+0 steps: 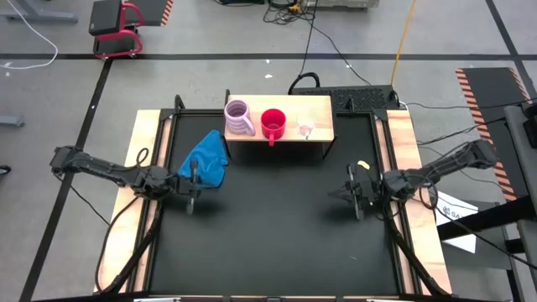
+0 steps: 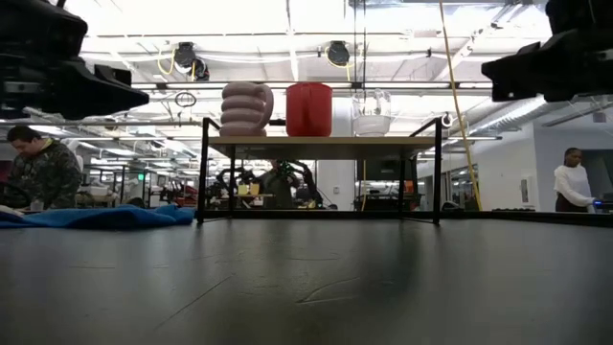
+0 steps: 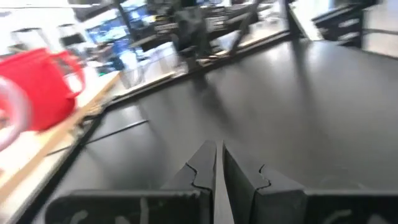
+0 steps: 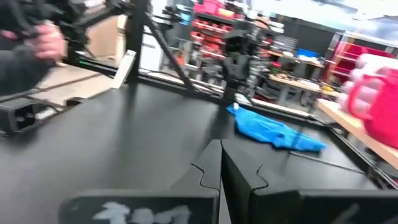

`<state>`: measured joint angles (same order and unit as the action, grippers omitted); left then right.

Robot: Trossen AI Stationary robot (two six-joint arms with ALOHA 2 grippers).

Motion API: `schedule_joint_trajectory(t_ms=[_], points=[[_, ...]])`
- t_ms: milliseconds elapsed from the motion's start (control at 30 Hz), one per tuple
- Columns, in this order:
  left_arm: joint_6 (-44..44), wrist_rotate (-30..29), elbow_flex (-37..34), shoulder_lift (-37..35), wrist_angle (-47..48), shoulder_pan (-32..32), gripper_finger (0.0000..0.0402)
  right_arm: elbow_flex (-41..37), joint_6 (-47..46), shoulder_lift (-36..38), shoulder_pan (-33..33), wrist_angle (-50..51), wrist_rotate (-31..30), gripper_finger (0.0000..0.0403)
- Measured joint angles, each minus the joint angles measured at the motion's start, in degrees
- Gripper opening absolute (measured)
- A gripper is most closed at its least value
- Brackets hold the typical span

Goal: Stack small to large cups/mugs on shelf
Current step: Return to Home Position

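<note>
Light wood marks the shelf (image 1: 320,106) at the far edge of the black table (image 1: 268,247) in the high view. On it we see three cups in a row: the ribbed lilac mug (image 1: 239,118) on the left, the red mug (image 1: 273,123) in the middle and the clear glass cup (image 1: 305,128) on the right, each near its neighbour. A blue cloth (image 1: 205,159) lies on the table just in front of the shelf's left end. The left gripper (image 1: 198,190) hangs beside the cloth, and the right gripper (image 1: 340,194) is across the table, well apart from the shelf

From the low view we find the same row upright on the shelf (image 2: 316,142): lilac mug (image 2: 247,107), red mug (image 2: 308,109), glass cup (image 2: 372,113). The cloth (image 2: 96,217) lies flat at the left. A person (image 2: 43,172) shows in the room on the left and another person (image 2: 573,182) on the right

Through the left wrist view we see the left gripper (image 3: 219,163) with its fingers pressed together on nothing, above bare table; the red mug (image 3: 37,87) stands on the shelf (image 3: 37,149) off to one side

Through the right wrist view the right gripper (image 4: 221,163) likewise has its fingers together and empty. Beyond it lie the cloth (image 4: 273,132) and the red mug (image 4: 373,106), blurred, with a person's hand (image 4: 46,37) in the room beyond
</note>
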<state>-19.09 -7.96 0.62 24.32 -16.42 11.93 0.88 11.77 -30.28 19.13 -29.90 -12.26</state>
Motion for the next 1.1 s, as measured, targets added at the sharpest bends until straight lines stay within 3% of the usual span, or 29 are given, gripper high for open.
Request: schedule_joint_trajectory(t_ms=[167,333,533,633,733,1100], points=[[0.51,-1.09,0.0,0.0,-0.65,-4.67,0.0031,-0.01,0.18,0.0,-7.47,-2.74,11.52,0.0],[3.35,4.05,0.0,0.07,0.24,-10.48,0.0031,-0.01,-2.71,0.01,-14.29,-5.07,20.08,0.0],[5.26,5.94,0.0,0.07,6.14,-17.68,0.0031,-0.01,-6.84,0.0,-20.43,-1.86,20.49,0.0],[6.09,10.64,0.0,0.07,6.56,-20.29,0.0031,-0.04,-7.94,-0.02,-21.93,-0.38,22.16,0.0],[6.37,14.75,0.0,0.04,7.88,-22.06,0.0031,-0.04,-9.24,-0.01,-22.3,1.99,24.19,0.0],[6.52,19.9,0.0,0.04,9.91,-24.6,0.0005,-0.04,-13.93,-1.69,-22.31,9.15,24.22,0.0]])
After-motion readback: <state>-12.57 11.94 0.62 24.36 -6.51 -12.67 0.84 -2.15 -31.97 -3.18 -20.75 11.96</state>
